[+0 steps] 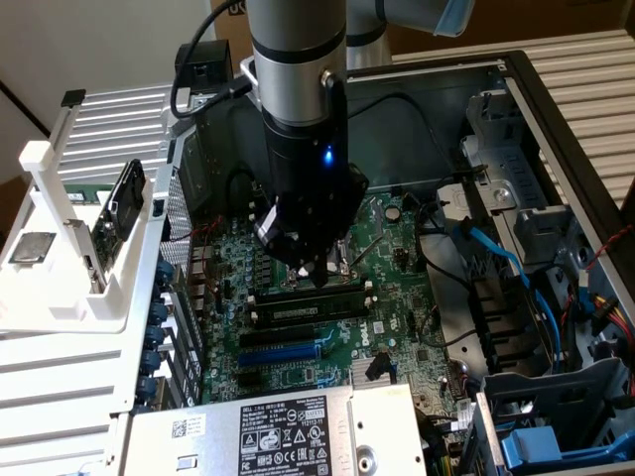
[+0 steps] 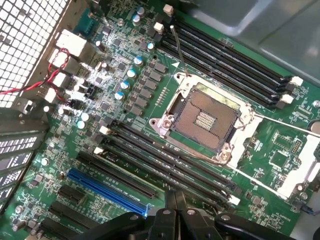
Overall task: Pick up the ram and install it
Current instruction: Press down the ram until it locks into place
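Two fingers, pressed flat together with nothing between them: that is how my gripper [image 1: 322, 278] stands in the exterior view, low over the middle of the green motherboard [image 1: 397, 327] inside the open computer case [image 1: 556, 119]. Directly under my tips a long dark stick with a pale label strip stands in one of the black slots; I take that to be the ram [image 1: 303, 309]. It appears to be seated there already, on the socket side of the blue slot [image 1: 288, 349]. Clenched fingers make a narrow, stiff tip, which I judge suits pressing on the stick's thin top edge. Outside the case, at the exterior view's left, a white rack [image 1: 60, 258] holds a silver chip [image 1: 30, 248].

In the wrist view my gripper [image 2: 175, 205] shows as a closed dark wedge over the bank of slots next to the open processor socket [image 2: 207, 120]. The bank on the socket's far side [image 2: 235, 60] is empty, white clips at its ends. Here I cannot tell the ram apart from the dark slots.
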`<state>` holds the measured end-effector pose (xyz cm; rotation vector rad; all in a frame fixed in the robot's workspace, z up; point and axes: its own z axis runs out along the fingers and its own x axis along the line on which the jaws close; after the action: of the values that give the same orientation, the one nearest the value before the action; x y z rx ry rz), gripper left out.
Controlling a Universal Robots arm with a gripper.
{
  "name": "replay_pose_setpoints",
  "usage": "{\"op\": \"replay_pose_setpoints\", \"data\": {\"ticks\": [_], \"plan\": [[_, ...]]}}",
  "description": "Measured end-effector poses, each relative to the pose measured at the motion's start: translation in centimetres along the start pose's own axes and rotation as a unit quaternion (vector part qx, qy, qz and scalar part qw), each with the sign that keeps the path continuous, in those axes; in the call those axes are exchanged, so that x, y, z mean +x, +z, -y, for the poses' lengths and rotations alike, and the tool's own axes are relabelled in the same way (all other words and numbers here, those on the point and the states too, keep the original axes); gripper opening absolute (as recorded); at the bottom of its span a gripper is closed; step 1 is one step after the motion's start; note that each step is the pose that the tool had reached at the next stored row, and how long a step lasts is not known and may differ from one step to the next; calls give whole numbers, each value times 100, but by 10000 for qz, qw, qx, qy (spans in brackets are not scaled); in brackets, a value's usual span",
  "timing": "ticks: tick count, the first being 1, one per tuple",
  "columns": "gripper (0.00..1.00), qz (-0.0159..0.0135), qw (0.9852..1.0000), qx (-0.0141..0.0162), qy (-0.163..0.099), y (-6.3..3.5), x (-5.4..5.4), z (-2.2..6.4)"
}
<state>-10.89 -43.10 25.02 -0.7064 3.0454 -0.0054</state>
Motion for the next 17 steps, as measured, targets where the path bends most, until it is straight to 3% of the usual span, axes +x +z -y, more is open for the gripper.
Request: {"op": "replay_pose_setpoints", "data": {"ticks": [8, 17], "plan": [[10, -4, 9983, 8, 585, 0, 0, 0], [10, -9, 9914, 18, 1309, 0, 0, 0]]}}
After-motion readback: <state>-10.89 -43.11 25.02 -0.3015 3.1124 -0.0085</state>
